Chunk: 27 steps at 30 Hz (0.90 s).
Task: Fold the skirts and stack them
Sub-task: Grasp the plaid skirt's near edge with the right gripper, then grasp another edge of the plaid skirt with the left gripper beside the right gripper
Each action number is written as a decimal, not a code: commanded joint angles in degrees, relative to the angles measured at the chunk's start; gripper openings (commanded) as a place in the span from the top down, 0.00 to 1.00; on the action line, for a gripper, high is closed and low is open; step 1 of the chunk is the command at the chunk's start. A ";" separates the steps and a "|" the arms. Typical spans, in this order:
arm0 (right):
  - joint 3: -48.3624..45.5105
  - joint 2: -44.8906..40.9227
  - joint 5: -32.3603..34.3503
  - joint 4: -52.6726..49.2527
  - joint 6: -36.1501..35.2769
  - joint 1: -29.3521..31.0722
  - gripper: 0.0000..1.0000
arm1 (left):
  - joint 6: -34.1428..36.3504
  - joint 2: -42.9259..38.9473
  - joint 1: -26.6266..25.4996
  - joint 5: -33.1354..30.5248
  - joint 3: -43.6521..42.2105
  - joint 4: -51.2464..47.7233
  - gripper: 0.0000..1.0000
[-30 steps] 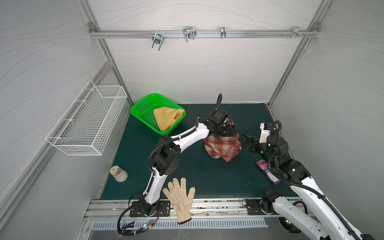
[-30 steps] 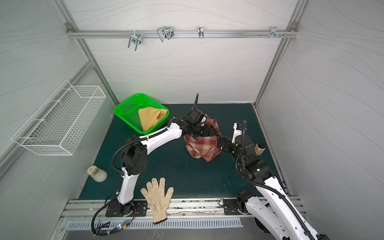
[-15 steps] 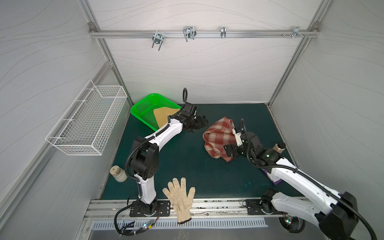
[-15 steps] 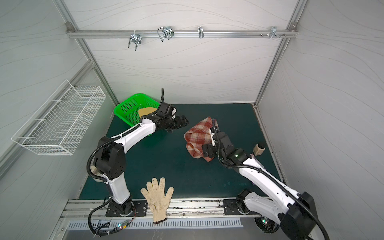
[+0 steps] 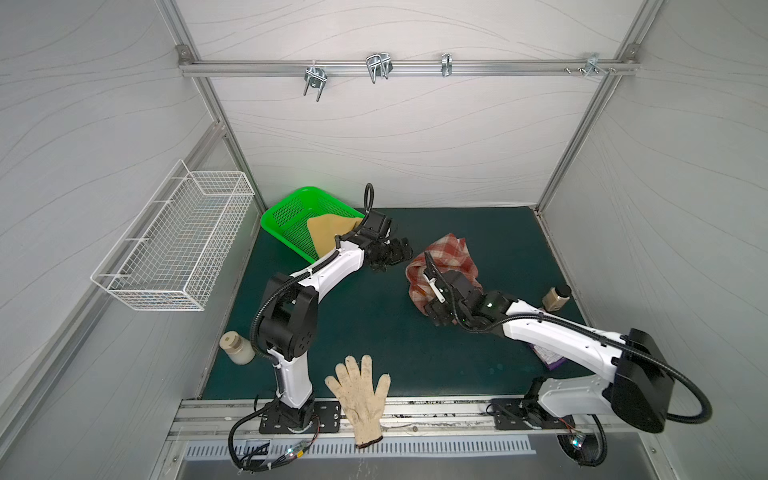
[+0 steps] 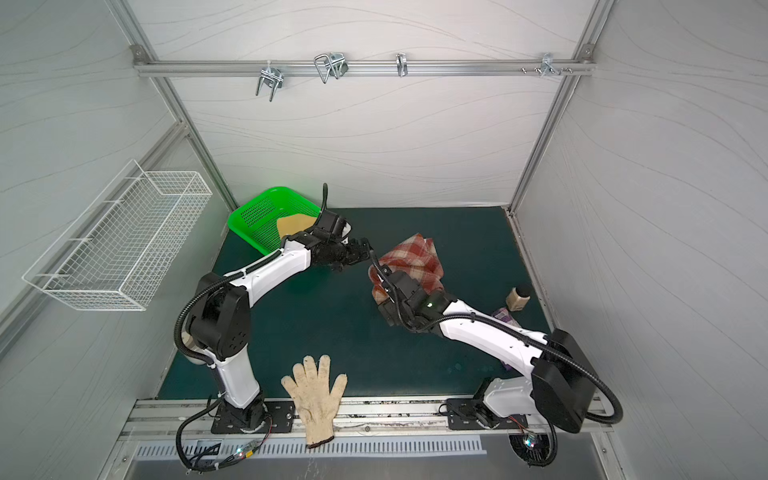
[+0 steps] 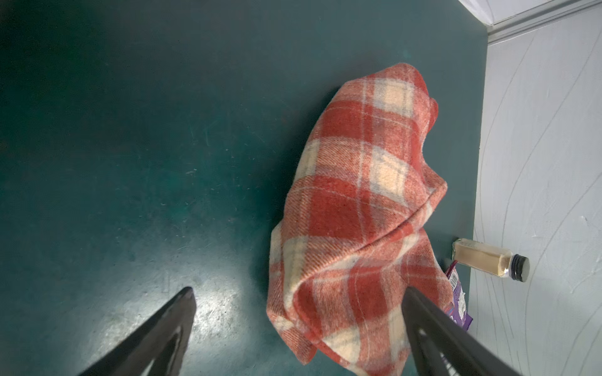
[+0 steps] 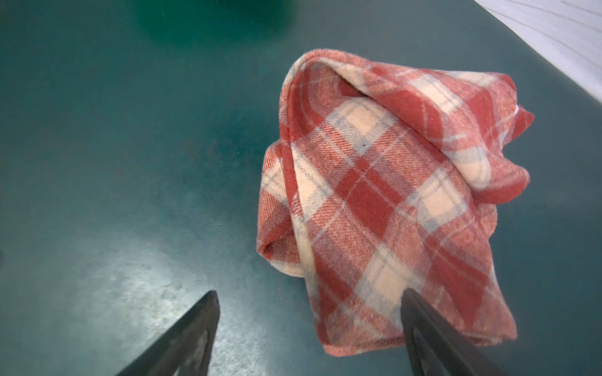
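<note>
My right claw (image 8: 309,292) stands spread, grasping nothing, one finger over an edge of the plaid skirt (image 8: 374,182), which lies crumpled on the counter (image 5: 374,316), right of centre in both top views. My left claw (image 7: 298,289) is also released, empty. The yellow skirt (image 5: 328,232) lies in the green basket (image 5: 286,216), further left. Nothing is folded or stacked yet. Print on the purple packet (image 7: 459,299) is unreadable.

The plaid skirt (image 7: 358,195) is just a rumpled heap on the green worktop (image 7: 130,162), close to the edge by the white wall (image 7: 537,162). The left gripper (image 7: 298,289) is spread wide with nothing in it, one finger over bare worktop and the other crossing the skirt. A black-capped bottle (image 7: 482,258) sits at that edge, and a purple packet (image 7: 457,293) peeks out beside the skirt.
</note>
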 commanded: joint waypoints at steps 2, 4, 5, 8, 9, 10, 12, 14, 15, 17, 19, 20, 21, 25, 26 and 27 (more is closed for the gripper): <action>2.07 3.25 3.96 -2.23 -2.50 0.64 0.14 | -0.76 -2.13 0.81 0.44 -1.29 1.36 0.01; 1.91 3.79 3.71 -1.98 -2.68 0.64 0.14 | -0.86 -2.24 1.31 0.62 -1.83 1.64 0.01; 1.95 4.09 3.82 -2.14 -2.61 0.64 0.14 | -0.87 -2.33 1.52 0.76 -1.99 1.73 0.01; 2.22 5.65 4.44 -2.62 -2.63 0.55 0.14 | -1.34 -2.38 2.20 1.70 -2.43 2.08 0.01; 2.40 6.39 4.16 -2.88 -2.67 0.47 0.15 | -1.40 -2.39 2.40 1.85 -2.56 2.25 0.01; 2.73 7.37 4.02 -3.33 -2.60 0.54 0.17 | -1.48 -2.43 2.50 1.85 -2.56 2.37 0.01; 3.12 8.79 4.58 -3.97 -1.76 0.39 0.18 | -1.49 -2.48 2.64 2.00 -2.48 2.35 0.01; 3.03 9.79 4.60 -3.92 -0.92 -0.16 0.19 | -1.51 -2.51 2.69 2.19 -2.41 2.27 0.01; 3.04 10.00 3.90 -4.03 -0.34 -0.77 0.22 | -1.51 -2.55 2.69 2.28 -2.37 2.19 0.01; 2.68 10.18 2.51 -3.66 0.39 -1.91 0.26 | -1.49 -2.66 2.77 2.33 -2.44 2.09 0.01; 1.82 9.60 2.34 -2.79 0.57 -2.47 0.27 | -1.45 -2.74 2.77 2.37 -2.47 2.01 0.01; 1.44 9.24 2.34 -2.41 0.58 -2.60 0.27 | -1.47 -2.74 2.86 2.38 -2.47 1.94 0.01; 1.09 8.85 2.28 -2.24 0.58 -2.80 0.30 | -1.45 -2.75 2.86 2.42 -2.47 1.91 0.01; 0.42 8.16 0.31 -2.03 0.90 -4.87 0.38 | -1.57 -2.47 2.95 2.63 -2.30 2.00 0.01; 0.44 8.42 -0.55 -2.03 0.98 -5.54 0.42 | -1.66 -2.36 2.95 2.72 -2.22 2.00 0.01; 0.49 8.70 -1.48 -2.21 1.29 -6.20 0.49 | -1.75 -2.22 2.95 2.88 -2.17 2.06 0.01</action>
